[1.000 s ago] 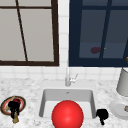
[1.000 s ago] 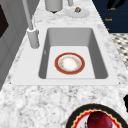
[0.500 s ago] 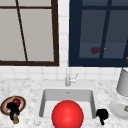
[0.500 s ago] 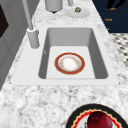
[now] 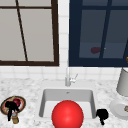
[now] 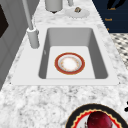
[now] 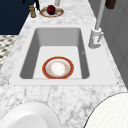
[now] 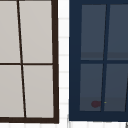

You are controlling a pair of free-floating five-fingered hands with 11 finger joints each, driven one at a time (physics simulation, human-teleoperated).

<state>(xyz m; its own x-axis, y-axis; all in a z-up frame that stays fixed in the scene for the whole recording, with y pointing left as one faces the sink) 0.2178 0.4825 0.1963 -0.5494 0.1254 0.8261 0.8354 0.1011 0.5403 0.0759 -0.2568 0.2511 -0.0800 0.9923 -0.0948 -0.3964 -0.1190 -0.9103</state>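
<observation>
Jar first: a little brown jar (image 5: 15, 120) stood upright on the marble counter (image 5: 30, 87), left of the sink (image 5: 67, 96) and near the front edge. It looked small, light and hard, so I think it would tip or slip easily. The best place to hold it would be round its sides, near the middle. The left hand (image 5: 11, 106) hung just above it with its fingers hanging down loose, and it seemed to hold nothing. Just behind the jar lay a dark plate (image 5: 23, 100) with a dark red fruit (image 5: 17, 102) on it. In the sink lay a red-rimmed plate (image 6: 58, 65), and a big red round thing (image 5: 67, 115) showed at the front. The right hand (image 5: 102, 114) hung by the sink's right edge, beside a white plate (image 5: 116, 110). I could not tell how its fingers were set.
</observation>
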